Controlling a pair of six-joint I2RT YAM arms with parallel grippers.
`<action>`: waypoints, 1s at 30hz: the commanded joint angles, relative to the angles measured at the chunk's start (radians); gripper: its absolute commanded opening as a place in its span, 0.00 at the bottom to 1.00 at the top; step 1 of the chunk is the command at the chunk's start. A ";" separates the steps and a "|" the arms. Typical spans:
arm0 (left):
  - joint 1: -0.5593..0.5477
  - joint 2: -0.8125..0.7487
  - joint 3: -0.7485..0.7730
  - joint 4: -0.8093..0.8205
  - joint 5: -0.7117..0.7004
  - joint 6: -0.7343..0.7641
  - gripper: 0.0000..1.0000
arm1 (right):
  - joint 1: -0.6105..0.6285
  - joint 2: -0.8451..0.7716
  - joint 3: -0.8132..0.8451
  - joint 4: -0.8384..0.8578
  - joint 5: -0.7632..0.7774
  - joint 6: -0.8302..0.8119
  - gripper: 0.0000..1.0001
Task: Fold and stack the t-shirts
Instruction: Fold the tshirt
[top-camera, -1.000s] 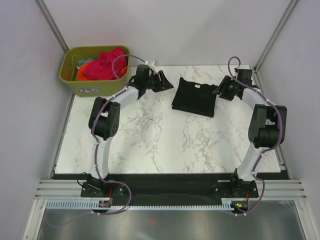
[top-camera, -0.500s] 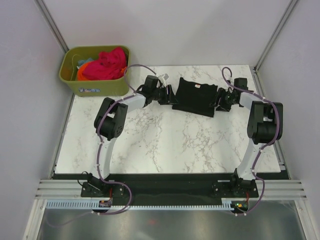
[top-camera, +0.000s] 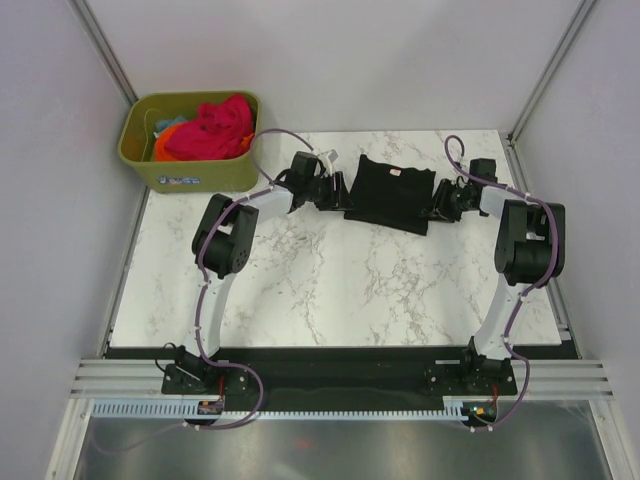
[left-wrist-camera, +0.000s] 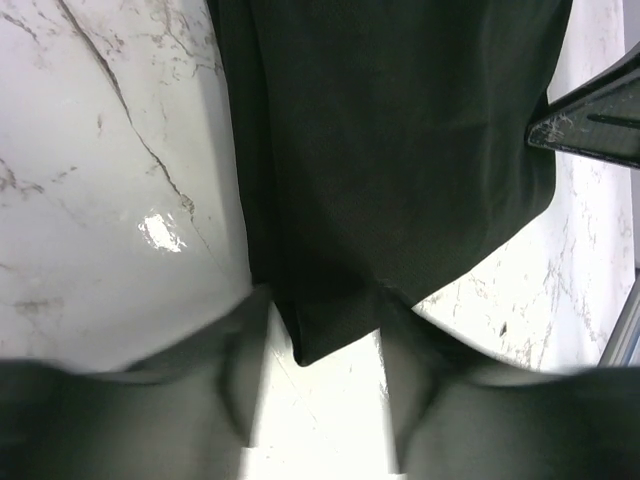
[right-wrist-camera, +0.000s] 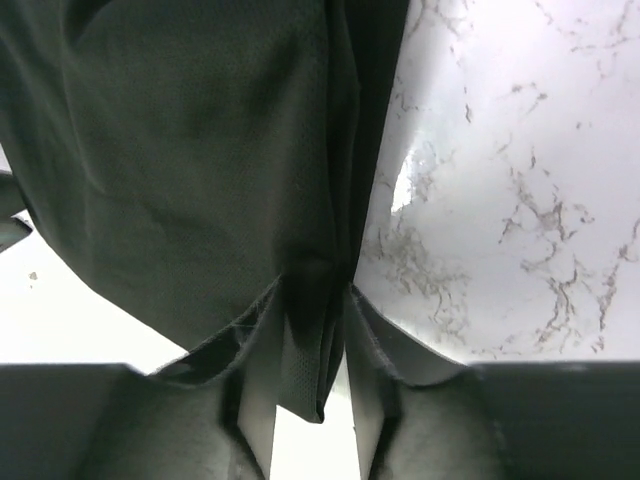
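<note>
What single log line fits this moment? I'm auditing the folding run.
step: grasp black tee | tee: folded, flat | left gripper: open, straddling corner | right gripper: closing on edge

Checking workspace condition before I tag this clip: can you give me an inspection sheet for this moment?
Surface: white marble table, glossy.
Job's things: black t-shirt lying folded at the far middle; pink-red t-shirt and orange t-shirt heaped in the olive bin at the far left.
Clutter: nothing seen.
Grippers: left gripper open, straddling a corner of the black t-shirt; right gripper closing on its opposite edge.
Cables: purple cables looped along both arms, clear of the cloth.
Surroundings: grey walls; metal rail at the near edge.
</note>
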 joint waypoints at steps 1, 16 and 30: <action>-0.007 0.032 0.049 -0.006 0.042 0.051 0.45 | 0.000 0.028 -0.042 0.015 -0.014 -0.004 0.33; -0.001 -0.273 -0.217 -0.252 -0.184 0.152 0.02 | 0.151 -0.312 -0.521 0.162 0.066 0.226 0.01; -0.062 -0.742 -0.809 -0.423 -0.231 -0.081 0.07 | 0.251 -0.726 -0.849 0.003 0.085 0.269 0.08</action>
